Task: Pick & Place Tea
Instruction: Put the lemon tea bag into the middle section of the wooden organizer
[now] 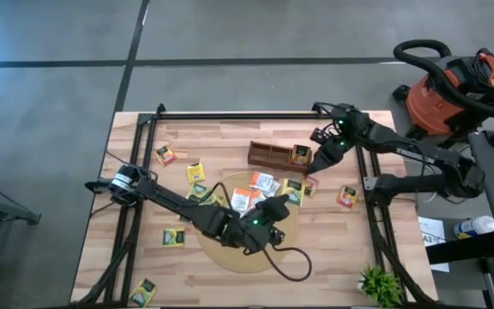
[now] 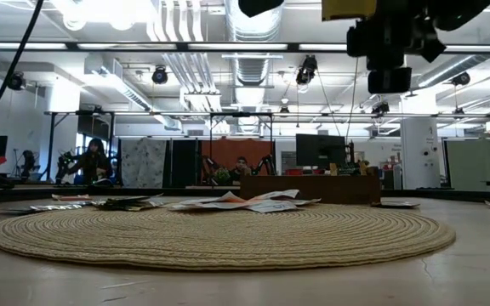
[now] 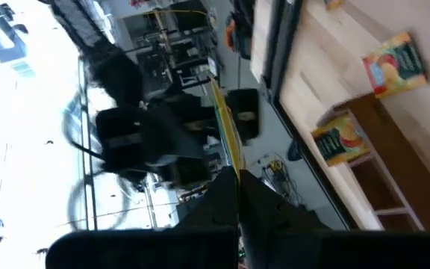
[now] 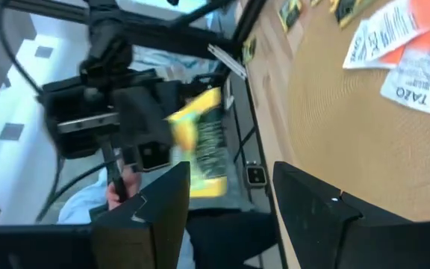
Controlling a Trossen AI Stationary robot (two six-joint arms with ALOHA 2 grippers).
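Observation:
My left gripper (image 1: pixel 279 204) hangs over the round tan mat (image 1: pixel 230 253), shut on a yellow and green tea sachet (image 4: pixel 200 142). My right gripper (image 1: pixel 312 165) stands open at the right end of the brown wooden box (image 1: pixel 271 155), its fingers (image 4: pixel 155 217) with nothing between them. A yellow sachet (image 1: pixel 300 154) stands in the box's right compartment. More tea sachets (image 1: pixel 260 189), white, orange and yellow, lie flat in a pile on the far part of the mat. My left gripper pinches the yellow sachet between its two fingers; its own wrist view shows the sachet edge-on (image 3: pixel 234 166), sticking out past the fingertips. The fingers come roughly level, from the table's left. The sachet is lifted clear of the mat.
Loose sachets lie on the bare wood at the left (image 1: pixel 165 154) (image 1: pixel 174 238), near left corner (image 1: pixel 144 292) and right (image 1: pixel 347 197). A black cable (image 1: pixel 290 268) loops over the mat's near edge. A small plant (image 1: pixel 380 283) stands at the near right corner.

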